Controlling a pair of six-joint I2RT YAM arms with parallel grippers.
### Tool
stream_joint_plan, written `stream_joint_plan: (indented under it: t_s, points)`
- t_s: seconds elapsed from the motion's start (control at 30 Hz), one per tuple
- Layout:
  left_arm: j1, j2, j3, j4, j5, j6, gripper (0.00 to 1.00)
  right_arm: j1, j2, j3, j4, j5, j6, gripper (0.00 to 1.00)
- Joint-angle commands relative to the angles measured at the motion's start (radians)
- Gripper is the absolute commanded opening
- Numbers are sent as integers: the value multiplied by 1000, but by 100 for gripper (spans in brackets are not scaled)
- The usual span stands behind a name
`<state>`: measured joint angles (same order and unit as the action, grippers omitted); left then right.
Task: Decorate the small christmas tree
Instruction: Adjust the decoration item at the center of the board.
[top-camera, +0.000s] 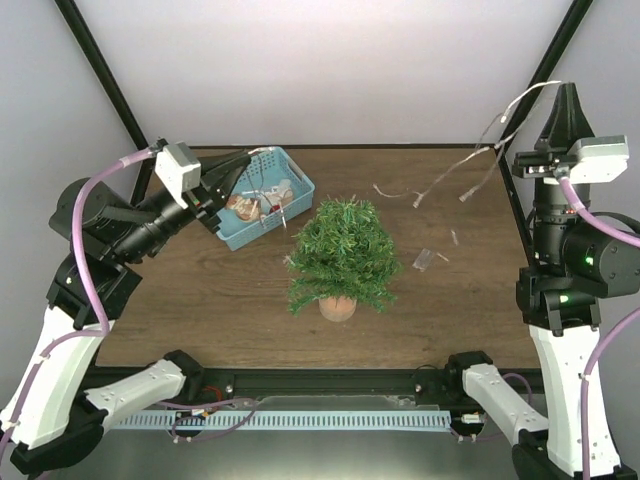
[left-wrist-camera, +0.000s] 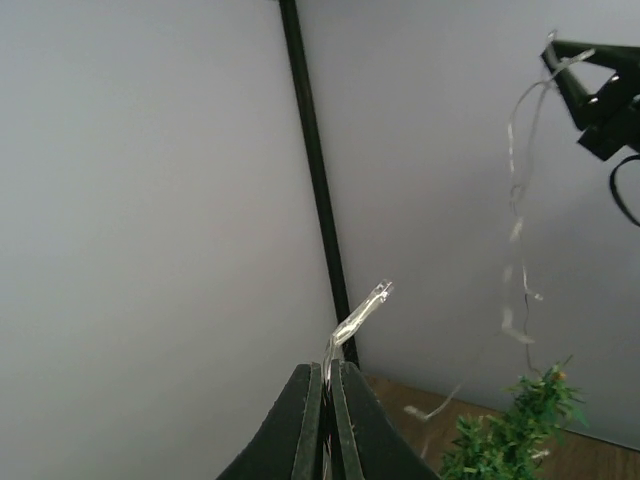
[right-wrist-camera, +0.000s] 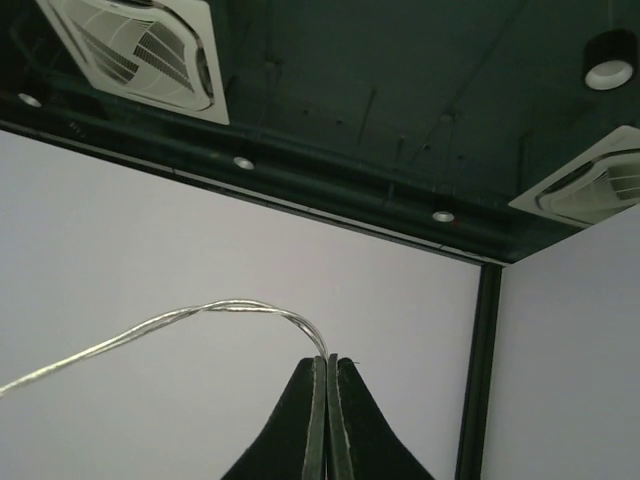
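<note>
The small christmas tree (top-camera: 341, 252) stands mid-table in a brown pot (top-camera: 337, 307); its top also shows low in the left wrist view (left-wrist-camera: 510, 435). A thin silver light string (top-camera: 478, 152) hangs from my right gripper (top-camera: 569, 90), which is raised high at the far right and shut on the wire (right-wrist-camera: 230, 307). The string's lower part hangs in the air. My left gripper (top-camera: 250, 158) hovers over the basket, shut (left-wrist-camera: 327, 368) on a wire with a clear bulb (left-wrist-camera: 368, 306) sticking out. My right gripper's fingers (right-wrist-camera: 327, 358) are pressed together.
A light-blue basket (top-camera: 299, 180) holding ornaments sits at the back left, under the left gripper. Small clear pieces (top-camera: 424, 260) lie on the wood right of the tree. Black frame posts (top-camera: 108, 85) rise at both back corners.
</note>
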<state>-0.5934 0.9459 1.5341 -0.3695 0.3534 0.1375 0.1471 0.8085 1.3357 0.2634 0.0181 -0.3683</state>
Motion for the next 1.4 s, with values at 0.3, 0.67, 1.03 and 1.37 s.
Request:
stream_joint_plan:
  t_s: [0.3,0.67,1.03,1.37]
  points:
    - [2,-17,44,107,-299,-5,4,-8,57,58,99,236,-149,1]
    - [2,26,44,221,-509,76,4,-200,239,-42,-114,425,-154,1]
    - [3,195,71,430,-687,107,4,-318,359,-215,-294,358,9,7]
    - [3,364,198,462,-543,11,4,-318,506,-23,-688,-108,111,63]
